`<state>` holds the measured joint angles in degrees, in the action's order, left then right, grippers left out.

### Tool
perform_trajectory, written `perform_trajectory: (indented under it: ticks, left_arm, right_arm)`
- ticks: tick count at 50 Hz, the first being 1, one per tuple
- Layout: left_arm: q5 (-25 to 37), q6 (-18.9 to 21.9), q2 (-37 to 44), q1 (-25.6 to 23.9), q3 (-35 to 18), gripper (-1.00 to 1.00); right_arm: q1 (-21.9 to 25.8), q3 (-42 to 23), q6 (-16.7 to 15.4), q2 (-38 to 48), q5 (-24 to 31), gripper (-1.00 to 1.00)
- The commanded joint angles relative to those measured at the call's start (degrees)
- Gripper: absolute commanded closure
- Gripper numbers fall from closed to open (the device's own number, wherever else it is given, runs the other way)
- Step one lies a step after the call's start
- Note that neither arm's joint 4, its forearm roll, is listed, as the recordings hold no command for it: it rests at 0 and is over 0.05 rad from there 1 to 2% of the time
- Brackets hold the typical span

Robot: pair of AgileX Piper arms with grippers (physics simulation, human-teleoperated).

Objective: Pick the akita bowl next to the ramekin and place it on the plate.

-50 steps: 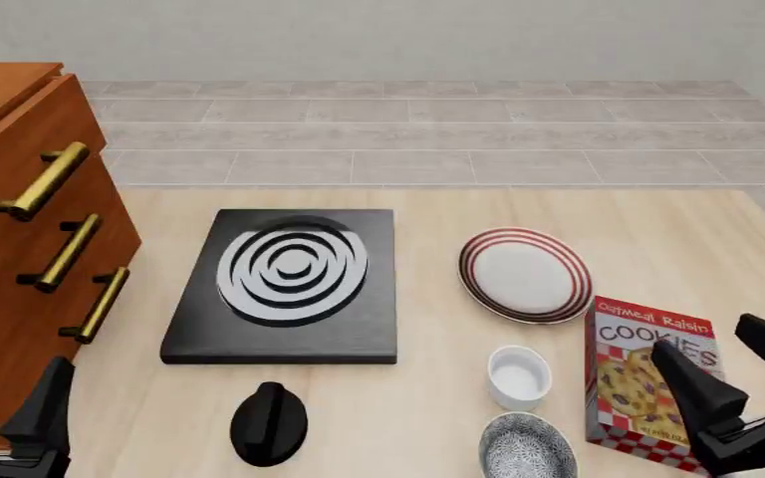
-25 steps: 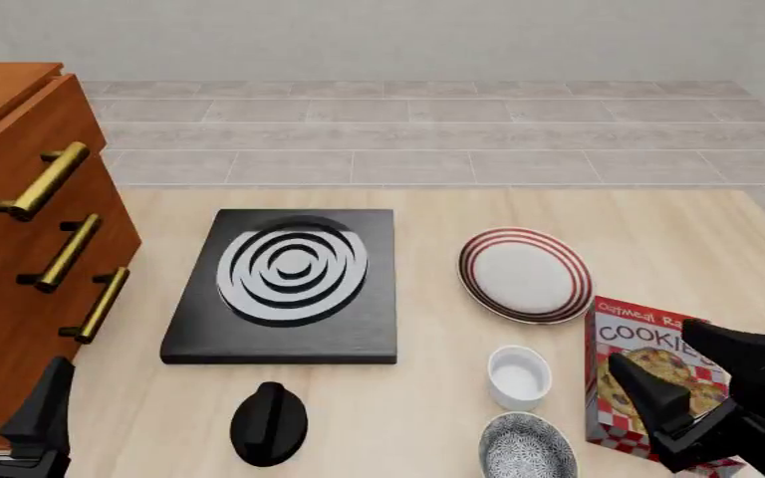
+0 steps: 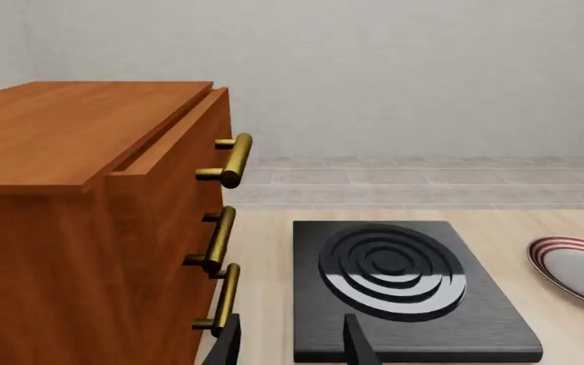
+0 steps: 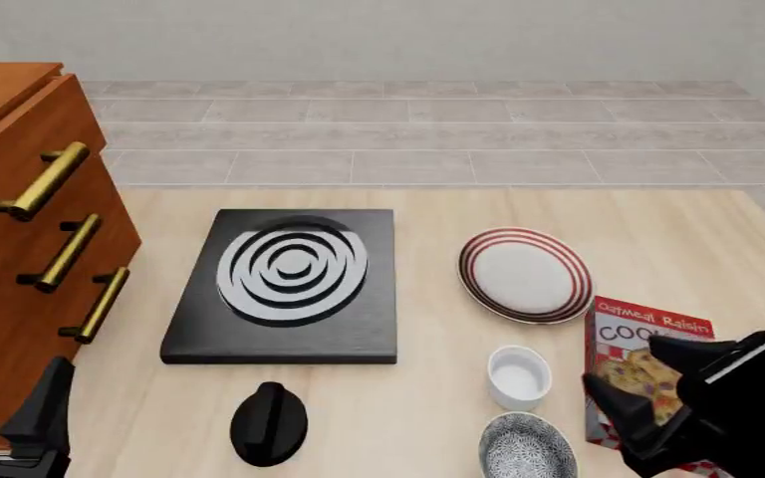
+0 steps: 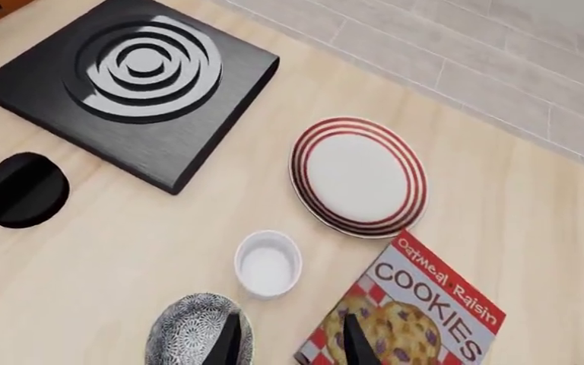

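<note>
Akita bowl: small, speckled inside, dark outside, on the counter at its near edge, just near of the ramekin, with the plate farther off; probably rigid, light and smooth-glazed, so best pinched across the rim. Right end effector: spread, empty, above the cookie box right of the bowl. Left end effector: spread, idle; the bowl's near rim is cut off in both views.

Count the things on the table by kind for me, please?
Dishes: 3, the akita bowl, ramekin and plate
Stoves: 1, stove
Boxes: 1, cookie box
Black knobs: 1, knob
Total: 6
</note>
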<state>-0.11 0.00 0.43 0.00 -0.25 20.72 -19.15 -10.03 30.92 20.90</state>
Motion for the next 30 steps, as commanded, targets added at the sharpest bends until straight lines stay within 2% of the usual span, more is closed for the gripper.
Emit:
perform_trajectory:
  ticks: [1,14,30]
  left_arm:
    - [0.0,0.0,0.0,0.0,0.0,-1.00]
    - [0.0,0.0,0.0,0.0,0.0,-1.00]
    - [0.0,0.0,0.0,0.0,0.0,-1.00]
  right_arm:
    - [1.3,-0.2,-1.4,2.8,0.0,-1.00]
    - [4.1,-0.4,-2.3,5.6,0.3,-1.00]
    - [5.7,-1.7,-3.6,11.8,-2.2,-1.00]
